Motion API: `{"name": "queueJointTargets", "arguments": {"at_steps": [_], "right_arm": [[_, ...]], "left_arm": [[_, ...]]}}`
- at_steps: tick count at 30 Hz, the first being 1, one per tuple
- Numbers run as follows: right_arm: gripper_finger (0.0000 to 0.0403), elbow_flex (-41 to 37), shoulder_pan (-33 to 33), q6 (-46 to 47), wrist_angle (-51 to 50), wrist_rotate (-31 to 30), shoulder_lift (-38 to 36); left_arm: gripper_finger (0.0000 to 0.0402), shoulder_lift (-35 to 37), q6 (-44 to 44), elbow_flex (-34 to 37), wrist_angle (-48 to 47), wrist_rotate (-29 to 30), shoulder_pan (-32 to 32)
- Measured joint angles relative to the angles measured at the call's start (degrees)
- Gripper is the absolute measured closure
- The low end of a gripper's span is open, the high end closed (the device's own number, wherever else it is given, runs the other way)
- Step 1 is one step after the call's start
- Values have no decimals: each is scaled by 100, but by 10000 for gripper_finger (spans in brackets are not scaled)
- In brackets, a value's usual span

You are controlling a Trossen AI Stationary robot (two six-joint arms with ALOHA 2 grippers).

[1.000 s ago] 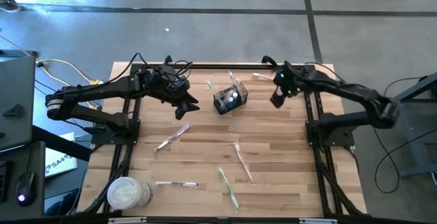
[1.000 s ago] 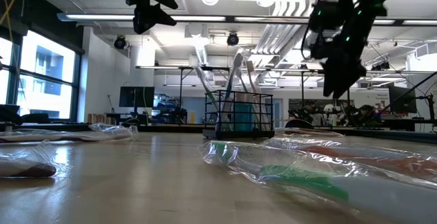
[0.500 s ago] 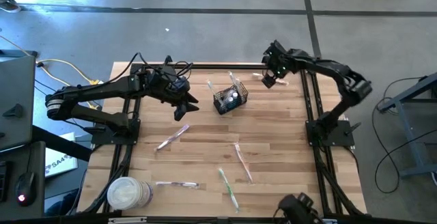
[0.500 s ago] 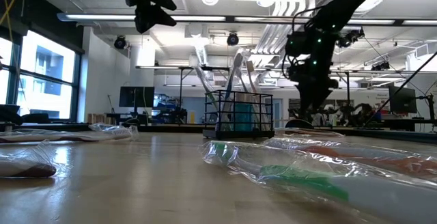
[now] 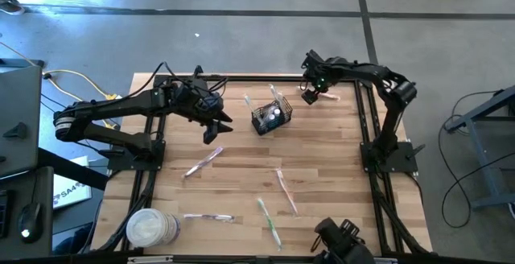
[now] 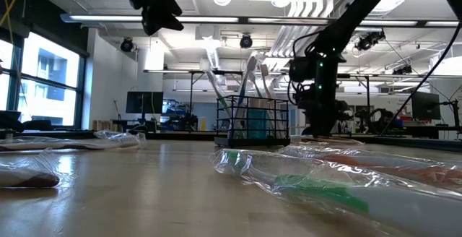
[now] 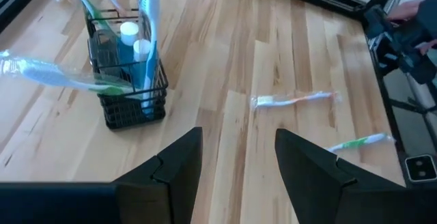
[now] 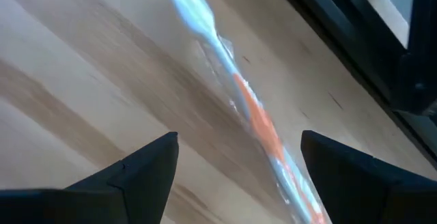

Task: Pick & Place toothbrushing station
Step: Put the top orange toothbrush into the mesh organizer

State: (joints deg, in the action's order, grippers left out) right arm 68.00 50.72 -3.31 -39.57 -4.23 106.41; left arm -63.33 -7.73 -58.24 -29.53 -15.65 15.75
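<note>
Basket [image 5: 269,117] of black wire mesh, upper middle of worktop [image 5: 322,175], holding toothbrushes, contents partly hidden, both arms' fingers open, empty.

1. Table [image 5: 322,175]: light wood, laid in lengthwise plank strips with darker grain streaks.
2. Toothbrushing station [image 7: 126,80]: black wire mesh; contents blue, white and green.
3. Wrapped toothbrush [image 8: 256,125] under the right pincer [image 8: 239,166]: orange handle, pale blue head, clear film.
4. Toothbrush [image 7: 295,100] on the planks: orange handle, white head.
5. Toothbrush [image 7: 358,142] beside it: green.
6. Round tub [image 5: 150,228], at 7 o'clock: white.
7. Arms, frame rails and both pincers: black.
</note>
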Motion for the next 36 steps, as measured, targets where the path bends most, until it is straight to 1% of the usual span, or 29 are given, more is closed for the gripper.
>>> {"name": "queueJointTargets", "arguments": {"at_steps": [6,8,10,12,15,18,22,25,26,30,36], "right_arm": [[100,5,137,57,-42,184,253],[102,20,189,71,-144,330,337],[111,33,211,75,-267,460,400],[126,38,200,74,-347,427,430],[163,34,180,74,-380,441,437],[212,31,162,186,-436,429,439],[294,29,145,239,-530,411,438],[366,10,140,306,-611,317,387],[382,9,140,306,-617,301,342],[386,-39,137,351,-817,288,72],[390,-16,90,387,-886,377,-831]], "left_arm": [[217,2,2,0,-110,98,0],[217,2,38,0,-109,97,0],[217,2,57,0,-106,102,0],[217,2,46,0,-107,106,0],[217,2,37,0,-63,111,0],[217,2,31,0,-49,140,0],[217,2,-2,0,3,187,0],[217,2,-24,0,38,205,0],[217,2,-24,0,80,220,0],[217,2,-15,0,201,240,0],[217,2,-7,0,272,242,0]]}}
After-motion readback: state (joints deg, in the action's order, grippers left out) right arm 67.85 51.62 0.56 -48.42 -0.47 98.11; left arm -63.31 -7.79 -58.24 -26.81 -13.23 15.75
